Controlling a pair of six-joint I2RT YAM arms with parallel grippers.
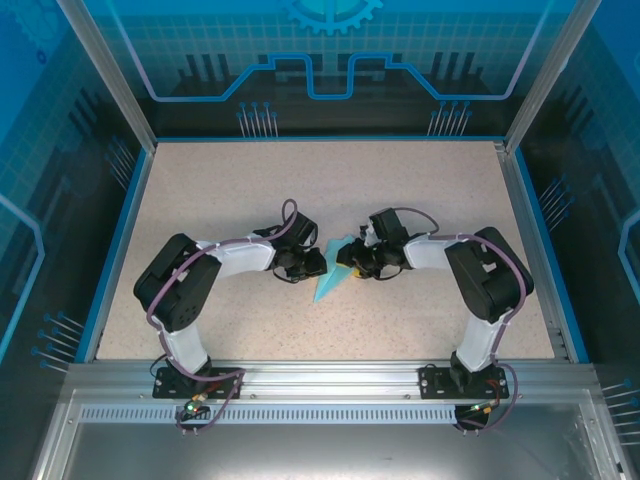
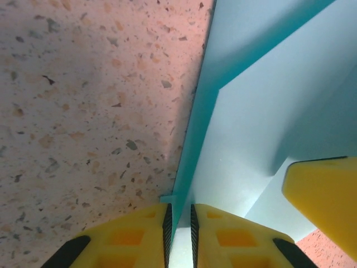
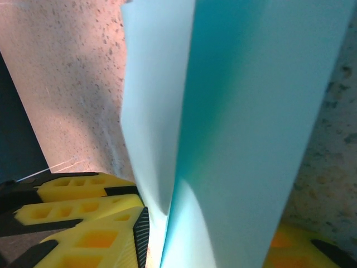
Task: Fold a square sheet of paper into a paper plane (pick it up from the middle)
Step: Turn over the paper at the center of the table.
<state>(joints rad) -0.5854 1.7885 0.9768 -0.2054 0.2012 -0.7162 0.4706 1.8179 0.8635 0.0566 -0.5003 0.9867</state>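
Note:
The folded turquoise paper (image 1: 330, 283) lies mid-table as a slim creased shape, with its point toward the near left. My left gripper (image 1: 312, 264) meets it from the left. In the left wrist view that gripper (image 2: 179, 234) is shut on an upright crease of the paper (image 2: 268, 111), and one yellow finger of the other gripper (image 2: 323, 195) shows at the right. My right gripper (image 1: 352, 268) comes in from the right. In its own view the right gripper (image 3: 209, 245) stands open, its fingers (image 3: 111, 234) wide apart around standing layers of paper (image 3: 240, 111).
The speckled tabletop (image 1: 300, 190) is bounded by a blue rim and aluminium frame posts (image 1: 110, 80). Both arm bases (image 1: 190, 375) sit on the rail at the near edge. The left gripper's yellow fingers (image 3: 72, 195) show at the left of the right wrist view.

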